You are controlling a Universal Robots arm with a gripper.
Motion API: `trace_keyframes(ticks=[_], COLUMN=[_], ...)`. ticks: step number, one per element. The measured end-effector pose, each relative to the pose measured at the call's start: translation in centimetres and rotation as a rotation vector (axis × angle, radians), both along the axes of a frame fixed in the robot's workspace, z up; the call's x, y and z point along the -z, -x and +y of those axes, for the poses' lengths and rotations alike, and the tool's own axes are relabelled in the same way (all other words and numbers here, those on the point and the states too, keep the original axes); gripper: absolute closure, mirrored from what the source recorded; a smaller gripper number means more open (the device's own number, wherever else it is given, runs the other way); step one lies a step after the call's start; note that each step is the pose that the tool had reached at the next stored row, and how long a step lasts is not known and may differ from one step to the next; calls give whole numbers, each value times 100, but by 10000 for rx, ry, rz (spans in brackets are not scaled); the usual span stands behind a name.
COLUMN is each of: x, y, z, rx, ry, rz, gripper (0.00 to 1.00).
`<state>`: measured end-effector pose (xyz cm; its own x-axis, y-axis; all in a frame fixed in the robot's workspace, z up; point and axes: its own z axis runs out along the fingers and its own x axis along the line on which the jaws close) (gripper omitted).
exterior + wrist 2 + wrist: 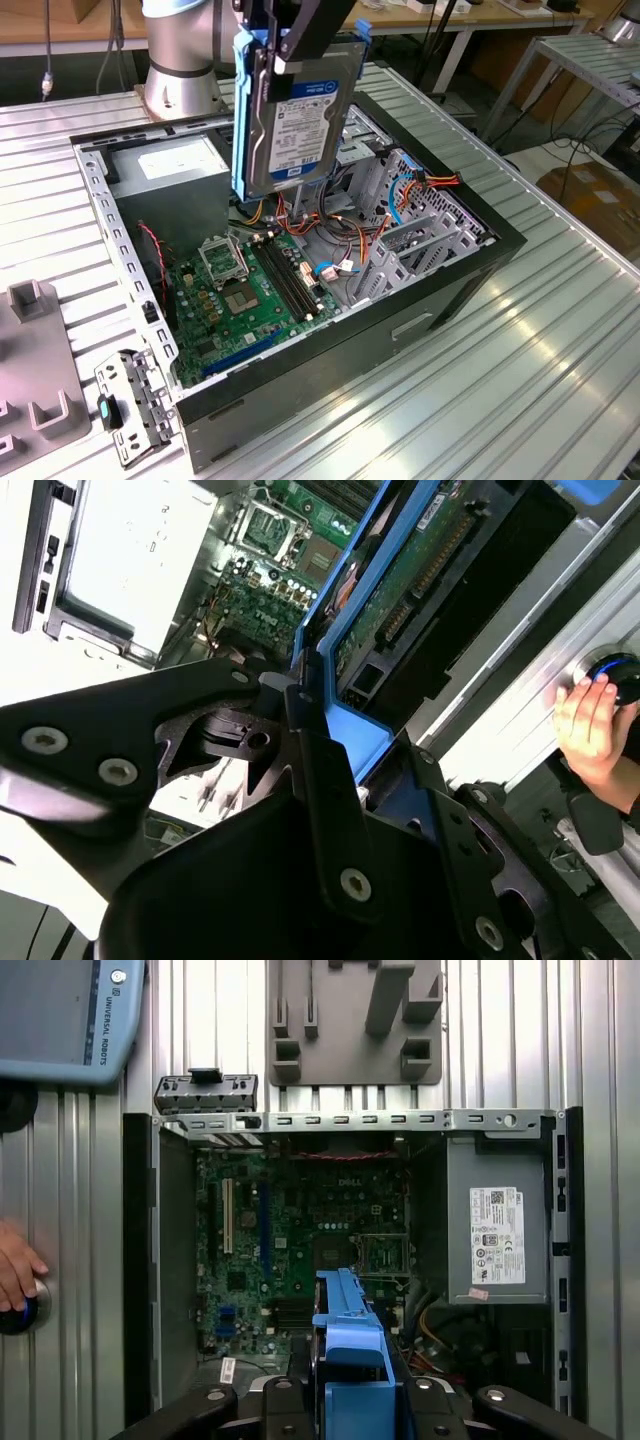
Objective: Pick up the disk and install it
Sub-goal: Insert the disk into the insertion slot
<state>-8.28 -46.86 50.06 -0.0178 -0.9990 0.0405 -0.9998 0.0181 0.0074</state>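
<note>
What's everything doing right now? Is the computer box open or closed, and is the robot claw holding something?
disk: held upright in the air above the case, not installed yet.
gripper: shut on the disk.
case: lying on its side, open, cover off.
hand: resting on a round knob.
</note>
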Motion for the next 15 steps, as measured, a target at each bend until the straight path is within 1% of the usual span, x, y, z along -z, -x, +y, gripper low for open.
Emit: trace_keyframes(ticks=[1,3,4,6,14,15], x=[0,0,0,0,0,0], y=[-20,-106,-134,-164,-166,-168], z=[-1,-4,-5,-7,-6,-13], rx=[0,1,0,-1,0,-1], ry=[0,0,1,0,0,0], rz=[0,0,1,0,1,1], gripper=[63,63,63,63,63,63])
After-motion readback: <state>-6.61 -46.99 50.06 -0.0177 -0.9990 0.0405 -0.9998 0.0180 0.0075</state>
